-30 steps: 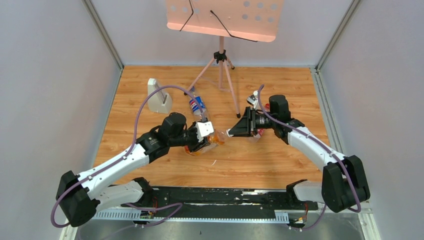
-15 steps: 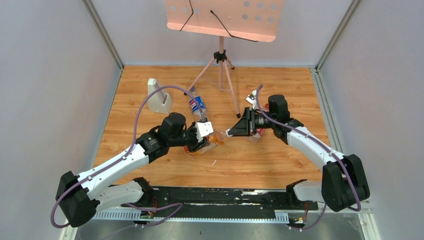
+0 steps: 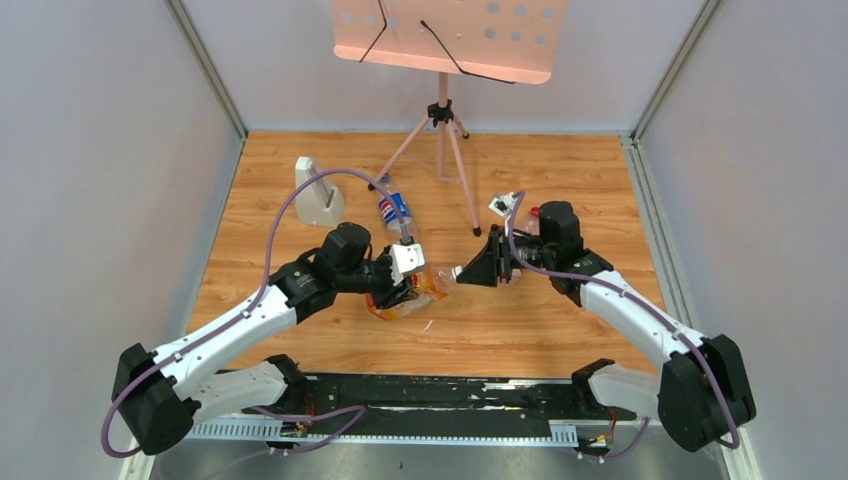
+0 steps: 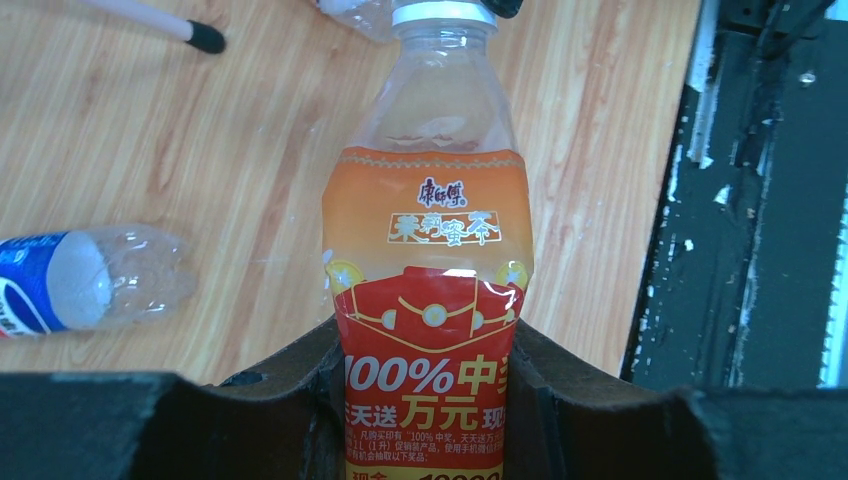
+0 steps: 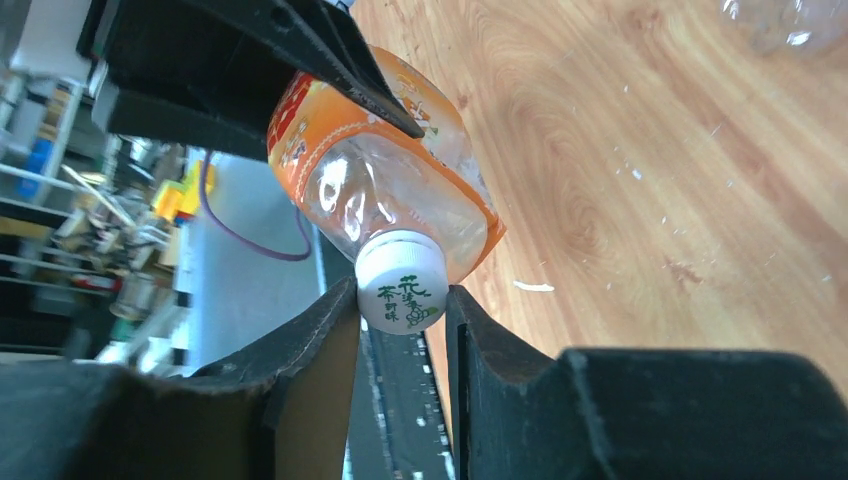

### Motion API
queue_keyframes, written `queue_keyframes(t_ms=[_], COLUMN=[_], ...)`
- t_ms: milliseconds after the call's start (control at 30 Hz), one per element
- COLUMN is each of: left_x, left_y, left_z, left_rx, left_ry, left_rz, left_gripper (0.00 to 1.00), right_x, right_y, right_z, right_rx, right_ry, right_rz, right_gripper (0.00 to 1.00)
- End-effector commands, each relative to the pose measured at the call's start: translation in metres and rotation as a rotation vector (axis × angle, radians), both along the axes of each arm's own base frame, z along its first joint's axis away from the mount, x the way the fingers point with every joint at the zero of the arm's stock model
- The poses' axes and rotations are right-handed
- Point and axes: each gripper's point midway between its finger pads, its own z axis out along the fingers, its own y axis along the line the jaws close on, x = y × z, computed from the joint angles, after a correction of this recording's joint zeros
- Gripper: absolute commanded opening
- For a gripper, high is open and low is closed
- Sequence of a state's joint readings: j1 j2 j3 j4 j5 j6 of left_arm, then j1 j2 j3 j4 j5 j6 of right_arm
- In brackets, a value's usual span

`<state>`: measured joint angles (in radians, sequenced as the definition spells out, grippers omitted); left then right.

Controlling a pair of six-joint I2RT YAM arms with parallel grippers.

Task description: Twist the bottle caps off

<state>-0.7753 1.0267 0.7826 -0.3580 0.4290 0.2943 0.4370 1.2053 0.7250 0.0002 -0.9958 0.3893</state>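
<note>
Judging by its clear, empty walls, the orange-labelled bottle [image 4: 430,230] is probably very light and thin-skinned. It would likely dent under a hard squeeze, and its glossy label could slip and let it spin, so the lower body is the sensible place to brace it while the small, stiffer white cap [image 5: 401,291] takes the twisting. That is how things stand. The left gripper [image 4: 428,345] is clamped on the bottle's labelled lower half, holding it well above the middle of the table [image 3: 560,320] with the neck pointing toward 3 o'clock in the top view. The right gripper [image 5: 402,310] has its fingers pressed against both sides of the cap. Only the right wrist view shows this contact and the green print on the cap's top. From overhead the cap is a pale speck between the two grippers. The left wrist view shows the label and how deep the bottle sits between the fingers, with the cap cut off at 12 o'clock. It also shows the Pepsi bottle [image 4: 90,275] lying on the table at 9 o'clock, well apart.
</note>
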Motion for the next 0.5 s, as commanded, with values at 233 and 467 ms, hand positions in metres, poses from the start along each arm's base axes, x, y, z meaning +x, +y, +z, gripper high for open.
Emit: queue_keyframes(t_ms=[233, 467], left_x=[-0.023, 0.002], left_y=[-0.029, -0.017], left_z=[0.031, 0.024], left_rx=[-0.104, -0.053], left_ry=[0.045, -0.04], left_rz=[-0.176, -0.047], left_gripper=[0.0, 0.0], right_x=[-0.018, -0.012], right_y=[-0.004, -0.004], right_z=[0.03, 0.044], right_rx=[0.107, 0.081], right_ry=[-0.643, -0.424], right_rz=[0.107, 0.002], right_gripper=[0.05, 0.54])
